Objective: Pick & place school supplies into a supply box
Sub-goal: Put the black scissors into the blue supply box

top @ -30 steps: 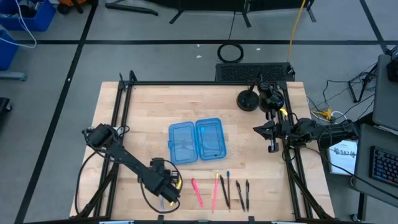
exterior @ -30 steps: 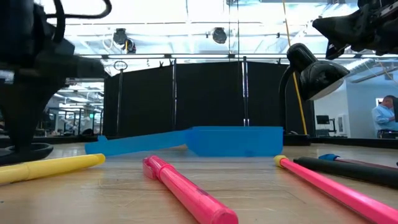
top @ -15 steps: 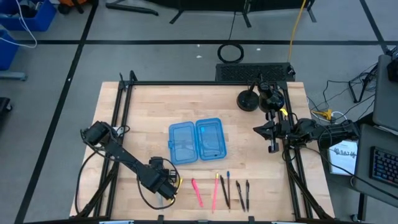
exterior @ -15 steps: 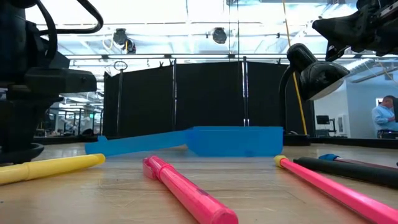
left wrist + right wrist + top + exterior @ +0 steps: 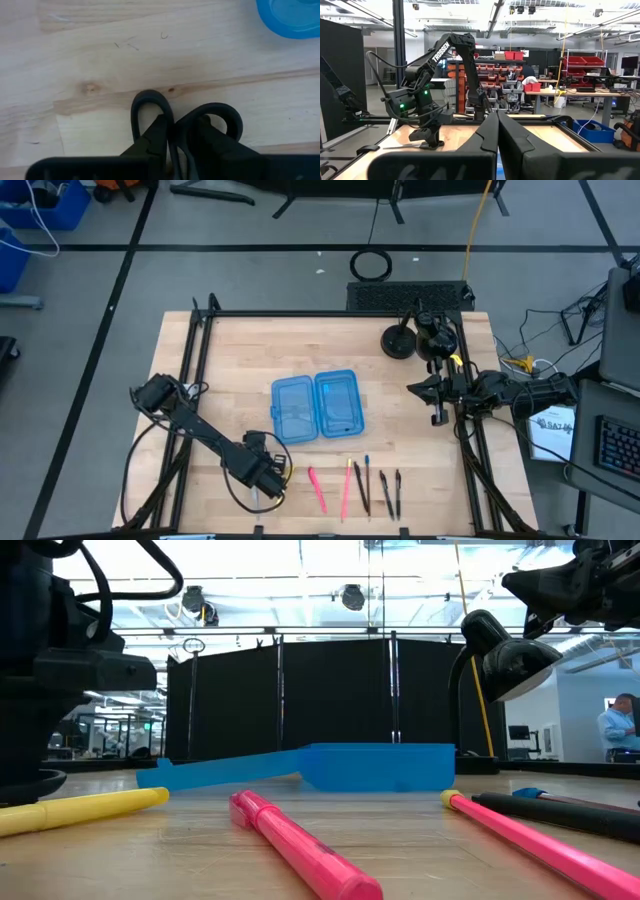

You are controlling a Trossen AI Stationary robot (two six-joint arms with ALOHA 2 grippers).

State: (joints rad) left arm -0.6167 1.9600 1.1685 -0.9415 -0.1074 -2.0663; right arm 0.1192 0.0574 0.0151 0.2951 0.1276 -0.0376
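Note:
The small black-handled scissors [image 5: 187,120] show in the left wrist view, their two handle loops sticking out past my left gripper [image 5: 172,132], which is shut on them. In the high view this gripper [image 5: 260,480] is low over the near left of the table and hides the scissors' handles, but not the blades. The light-blue pencil case [image 5: 315,407] lies open mid-table, flat on both halves. A yellow pen [image 5: 80,808], a pink pen [image 5: 317,488], a pink pencil [image 5: 346,488] and dark pens [image 5: 385,492] lie along the near edge. My right gripper [image 5: 437,395] waits shut, raised at the right edge. My left gripper is shut on the scissors where the two black handle loops meet [image 5: 172,122], one finger [image 5: 150,142] on each side. It comes from above, pointing down. The loops lie flat, close over the wood. I cannot tell whether they rest on the table.
A black desk lamp [image 5: 397,340] stands at the far right of the table. A black frame rail [image 5: 195,370] runs along the left side, another along the right. Bare wood lies between the case and the left gripper. A person [image 5: 615,725] sits far off in the room.
My left gripper has turned a little and come down slightly, staying low over the near left of the table.

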